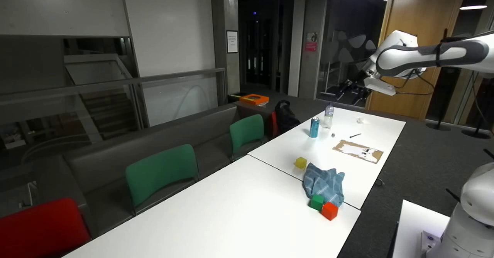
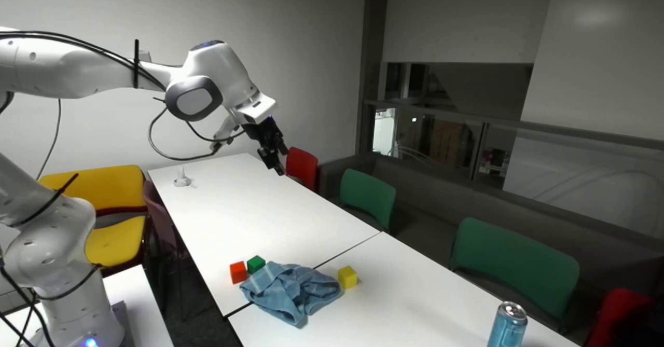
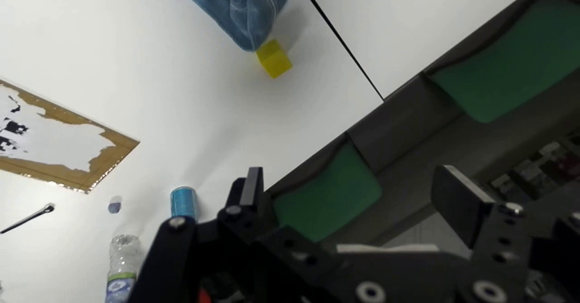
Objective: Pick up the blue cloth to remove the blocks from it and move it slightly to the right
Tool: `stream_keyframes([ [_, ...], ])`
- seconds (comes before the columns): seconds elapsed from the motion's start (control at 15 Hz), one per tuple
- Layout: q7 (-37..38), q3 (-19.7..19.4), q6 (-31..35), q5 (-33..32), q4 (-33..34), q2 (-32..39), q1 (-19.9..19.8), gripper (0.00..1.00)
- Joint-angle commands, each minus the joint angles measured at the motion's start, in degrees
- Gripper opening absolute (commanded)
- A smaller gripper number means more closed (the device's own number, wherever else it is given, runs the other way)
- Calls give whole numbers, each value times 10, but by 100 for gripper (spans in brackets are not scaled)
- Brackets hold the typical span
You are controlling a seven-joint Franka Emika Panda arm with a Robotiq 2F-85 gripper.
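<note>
The blue cloth point(image 1: 325, 184) point(image 2: 293, 291) lies crumpled across the seam of the white tables; part of it shows in the wrist view point(image 3: 247, 11). The yellow block point(image 1: 301, 162) point(image 2: 347, 277) is beside one cloth end, at its corner in the wrist view point(image 3: 274, 59). The green block point(image 1: 317, 202) point(image 2: 256, 264) and red block point(image 1: 329, 211) point(image 2: 238, 273) sit close together at the opposite end; the wrist view does not show them. I cannot tell whether they touch the cloth. My gripper point(image 1: 349, 96) point(image 2: 282, 161) point(image 3: 349, 176) is open and empty, high above the table, away from the cloth.
A blue can point(image 1: 314, 127) point(image 2: 508, 326) point(image 3: 183, 202) and a plastic bottle point(image 1: 328, 116) point(image 3: 121, 266) stand on the table. A torn-paper cardboard sheet point(image 1: 359, 151) point(image 3: 54, 135) and a pen point(image 1: 355, 135) lie nearby. Green chairs point(image 1: 162, 173) and a grey sofa line one side.
</note>
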Motion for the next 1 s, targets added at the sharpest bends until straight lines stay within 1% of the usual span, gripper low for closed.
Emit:
stream_keyframes([
  [0.0, 19, 7, 15, -24, -44, -85, -32, 100],
  [0.07, 4, 0, -2, -8, -12, -43, -15, 100],
  [0.27, 4, 0, -2, -12, -32, -81, -25, 100],
  [0.93, 4, 1, -2, -12, -38, -82, -25, 100],
])
